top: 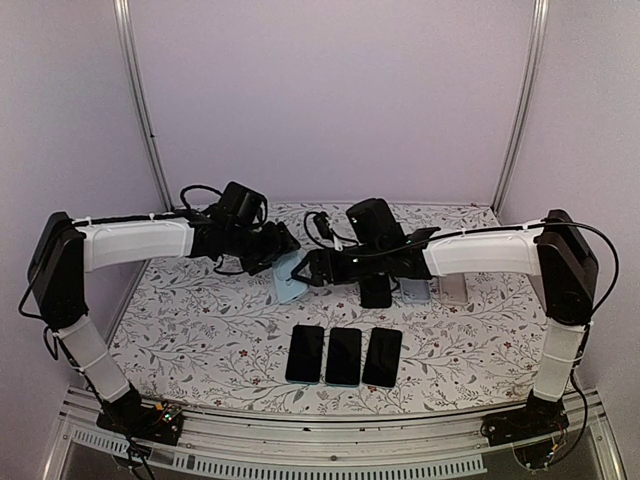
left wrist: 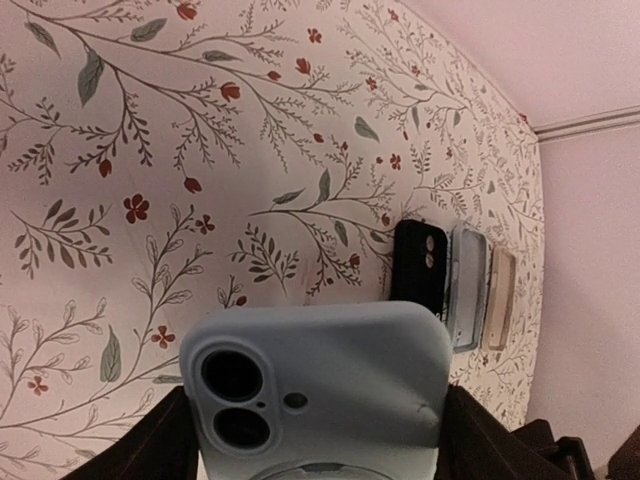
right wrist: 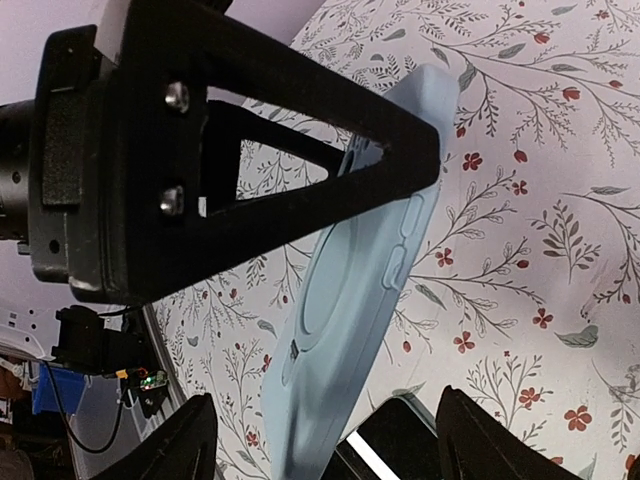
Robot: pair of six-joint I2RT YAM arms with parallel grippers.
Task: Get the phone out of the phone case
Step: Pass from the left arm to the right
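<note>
A light blue phone case (left wrist: 320,370) is held up off the table, its back toward the left wrist camera. My left gripper (left wrist: 318,425) is shut on its two long sides. Of the phone I see only dark lenses (left wrist: 232,378) in the case's camera holes. In the right wrist view the case (right wrist: 350,320) slants down, and its lower end lies between the spread fingers of my right gripper (right wrist: 335,420), open, with gaps on both sides. From above, the left gripper (top: 272,250) and right gripper (top: 312,268) meet at the case (top: 290,283) mid-table.
Three black phones (top: 343,355) lie side by side near the front edge of the floral table (top: 200,330). Behind the right arm a black case (left wrist: 418,262), a blue-grey case (left wrist: 466,290) and a pale case (left wrist: 500,298) lie in a row.
</note>
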